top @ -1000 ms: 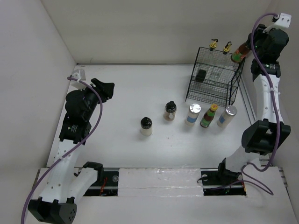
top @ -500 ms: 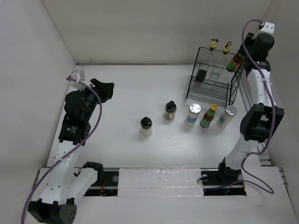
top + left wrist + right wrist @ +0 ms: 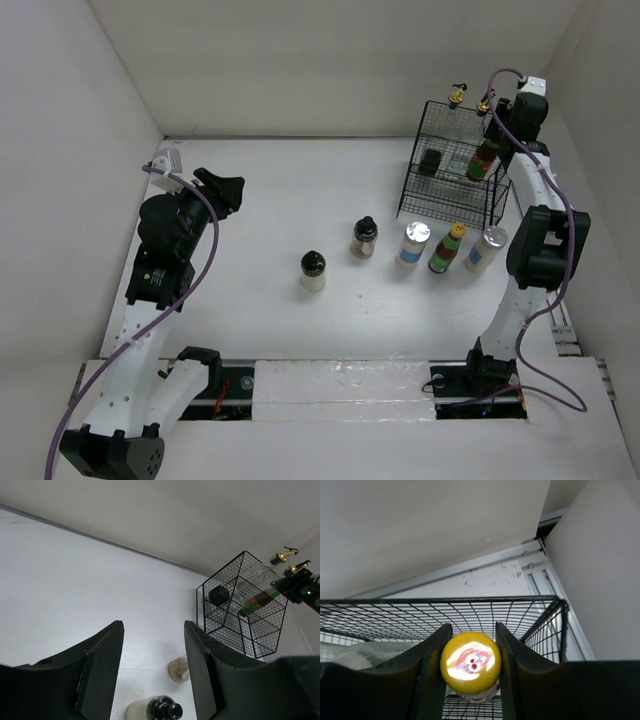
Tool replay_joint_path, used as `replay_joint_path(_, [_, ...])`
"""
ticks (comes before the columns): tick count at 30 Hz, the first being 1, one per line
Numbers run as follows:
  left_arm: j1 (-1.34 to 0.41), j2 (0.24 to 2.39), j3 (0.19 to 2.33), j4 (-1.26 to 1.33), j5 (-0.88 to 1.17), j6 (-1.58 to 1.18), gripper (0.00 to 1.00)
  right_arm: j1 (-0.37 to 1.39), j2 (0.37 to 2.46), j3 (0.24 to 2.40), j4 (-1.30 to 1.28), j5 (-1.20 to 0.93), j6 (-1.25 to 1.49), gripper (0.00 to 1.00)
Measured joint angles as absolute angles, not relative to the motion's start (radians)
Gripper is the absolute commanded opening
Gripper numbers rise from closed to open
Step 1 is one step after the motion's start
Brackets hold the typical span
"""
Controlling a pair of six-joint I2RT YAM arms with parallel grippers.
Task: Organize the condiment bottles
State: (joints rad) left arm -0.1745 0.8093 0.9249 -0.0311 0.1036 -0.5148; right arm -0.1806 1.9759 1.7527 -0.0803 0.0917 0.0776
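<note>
My right gripper (image 3: 503,128) is shut on the yellow cap (image 3: 470,662) of a red-and-green-labelled sauce bottle (image 3: 485,160). It holds the bottle inside the black wire basket (image 3: 450,185). Two clear bottles with gold spouts (image 3: 457,95) stand at the basket's back, and a black-capped jar (image 3: 431,162) sits inside it. On the table stand two black-capped jars (image 3: 313,270) (image 3: 364,237), two white-capped shakers (image 3: 415,243) (image 3: 484,248) and a yellow-capped sauce (image 3: 447,248). My left gripper (image 3: 225,188) hangs open at the far left with nothing between its fingers (image 3: 100,670).
The basket (image 3: 245,605) stands in the back right corner, close to the rear and right walls. In front of it, the loose bottles form a row. The white side wall runs close by my left arm.
My right gripper has carried the sauce bottle leftward and down, from above the basket's right corner into the basket. The left arm has not moved.
</note>
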Motion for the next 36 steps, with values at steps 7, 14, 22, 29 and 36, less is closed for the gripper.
replay_joint_path(7, [-0.175,0.809,0.925,-0.027,0.104,-0.514,0.47,-0.168,1.996,1.721,-0.057,0.120,0.075,0.29])
replay_joint_path(14, [-0.175,0.809,0.925,-0.027,0.103,-0.514,0.47,-0.161,1.977,1.706,-0.037,0.162,0.078,0.57])
replay_joint_path(22, [-0.175,0.808,0.925,-0.027,0.104,-0.514,0.47,-0.155,1.748,1.658,0.006,0.196,0.083,0.63])
replay_joint_path(29, [-0.175,0.807,0.925,-0.027,0.109,-0.516,0.47,-0.052,1.375,1.317,0.102,0.218,0.174,0.02])
replay_joint_path(36, [-0.175,0.808,0.925,-0.025,0.121,-0.522,0.47,0.230,1.134,0.927,0.085,0.319,0.229,0.67])
